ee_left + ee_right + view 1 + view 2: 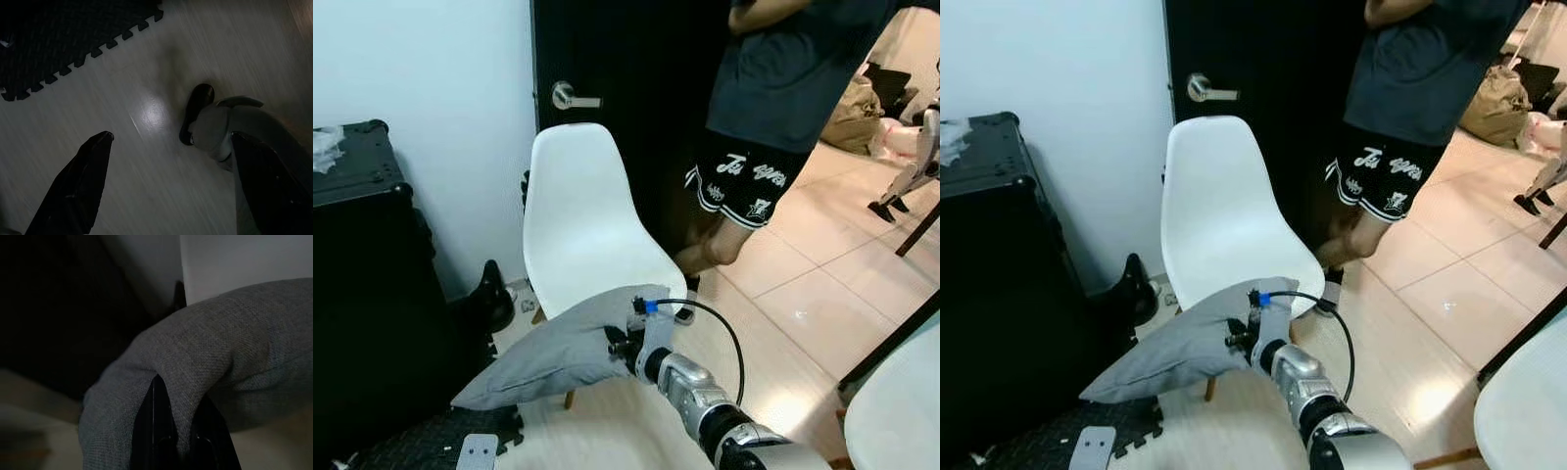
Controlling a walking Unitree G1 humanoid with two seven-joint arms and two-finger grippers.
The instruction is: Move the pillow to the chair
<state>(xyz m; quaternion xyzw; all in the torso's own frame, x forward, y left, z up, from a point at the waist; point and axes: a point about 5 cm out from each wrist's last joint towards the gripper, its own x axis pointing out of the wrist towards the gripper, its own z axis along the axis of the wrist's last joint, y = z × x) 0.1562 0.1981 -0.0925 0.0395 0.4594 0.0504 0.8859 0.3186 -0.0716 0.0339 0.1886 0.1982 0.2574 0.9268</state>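
- The chair (582,220), white with a moulded shell seat, stands against the black door (636,59) with its seat bare; a person (773,108) in dark shorts stands just beside it, on the far side from the black case (362,245).
- The pillow (558,348), grey and limp, hangs in the air in front of the chair's front edge, its upper corner level with the seat rim and its lower end drooping toward the floor (783,304) on the black case's side. It does not look to be resting on the seat.
- The right gripper (1246,338) is clenched on a fold of the pillow; the right wrist view has the cloth draped over the closed black fingers (154,431).
- The left gripper (168,183) hangs idle over the floor, fingers spread, grasping nothing.
- Judged from this, pick-up and carry are done and the robot has reached the chair. What is left: lift the pillow over the seat, set it down, let go.
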